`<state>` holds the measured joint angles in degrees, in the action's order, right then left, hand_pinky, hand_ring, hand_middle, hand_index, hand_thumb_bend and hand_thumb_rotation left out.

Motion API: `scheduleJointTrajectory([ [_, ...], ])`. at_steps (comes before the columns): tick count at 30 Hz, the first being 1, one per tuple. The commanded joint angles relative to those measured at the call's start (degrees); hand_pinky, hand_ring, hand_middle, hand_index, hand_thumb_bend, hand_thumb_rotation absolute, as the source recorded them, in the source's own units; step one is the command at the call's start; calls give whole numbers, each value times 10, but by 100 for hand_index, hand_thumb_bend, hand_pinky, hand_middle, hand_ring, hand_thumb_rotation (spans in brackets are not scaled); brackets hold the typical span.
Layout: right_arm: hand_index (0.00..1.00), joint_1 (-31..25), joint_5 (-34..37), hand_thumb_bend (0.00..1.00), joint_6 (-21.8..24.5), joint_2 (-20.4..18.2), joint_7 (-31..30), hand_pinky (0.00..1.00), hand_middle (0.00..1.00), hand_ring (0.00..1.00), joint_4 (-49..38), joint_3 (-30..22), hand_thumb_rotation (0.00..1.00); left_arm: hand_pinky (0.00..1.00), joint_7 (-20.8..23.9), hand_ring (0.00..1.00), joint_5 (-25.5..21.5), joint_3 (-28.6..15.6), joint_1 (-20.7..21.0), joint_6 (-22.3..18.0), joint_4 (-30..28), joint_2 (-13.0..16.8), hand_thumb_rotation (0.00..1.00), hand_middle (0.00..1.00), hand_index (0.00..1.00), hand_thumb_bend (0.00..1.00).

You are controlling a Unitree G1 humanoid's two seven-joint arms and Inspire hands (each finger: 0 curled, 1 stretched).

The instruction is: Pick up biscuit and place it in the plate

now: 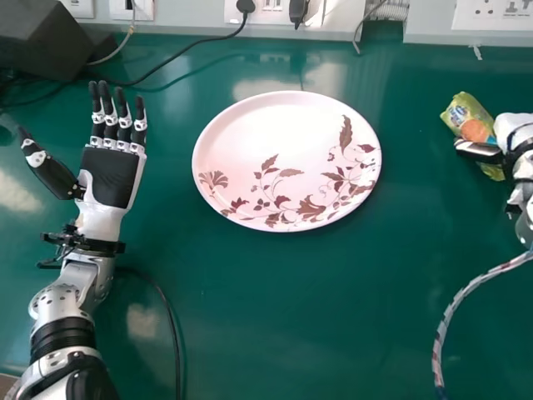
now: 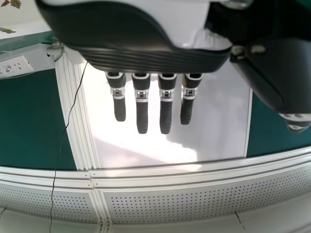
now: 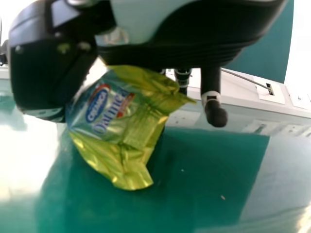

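At the right side of the head view, my right hand (image 1: 518, 142) is shut on the green and yellow biscuit packet (image 1: 471, 118). The right wrist view has the packet (image 3: 121, 119) pinched between the thumb and fingers of my right hand (image 3: 213, 104), its crinkled lower end hanging free above the table. The round white plate (image 1: 279, 137) with brown leaf decoration lies on the green table, well to the left of the packet. Left of the plate rests my left hand (image 1: 111, 177), palm up with straight fingers; the left wrist view has this hand (image 2: 142, 104) too.
A dark box (image 1: 46, 37) stands at the back left with black cables near it. Wall sockets (image 1: 266, 10) line the far edge of the table. A braided cable (image 1: 454, 312) runs from my right arm across the front right of the table.
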<state>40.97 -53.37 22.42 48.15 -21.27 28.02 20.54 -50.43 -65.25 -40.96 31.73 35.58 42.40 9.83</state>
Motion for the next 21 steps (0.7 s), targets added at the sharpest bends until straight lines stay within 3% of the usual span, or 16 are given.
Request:
scheduleJointTrajectory([
  [1,50,-21,4,51,-4,15,-3,10,48,14,-20,-9,0,79,-11,77,22,7,-39,-7,34,-15,53,82,87,100],
  [8,49,-38,-2,51,9,25,-12,10,48,14,-62,-19,0,78,-19,79,32,6,-33,-3,46,-10,53,82,92,100],
  [16,49,-48,-2,51,30,23,-21,9,48,14,-94,-38,0,84,-23,81,34,4,-29,-2,54,-8,50,84,90,99],
  [21,49,-52,-5,51,41,26,-30,8,48,12,-114,-43,0,80,-35,79,35,5,-26,1,64,-5,48,82,86,98],
])
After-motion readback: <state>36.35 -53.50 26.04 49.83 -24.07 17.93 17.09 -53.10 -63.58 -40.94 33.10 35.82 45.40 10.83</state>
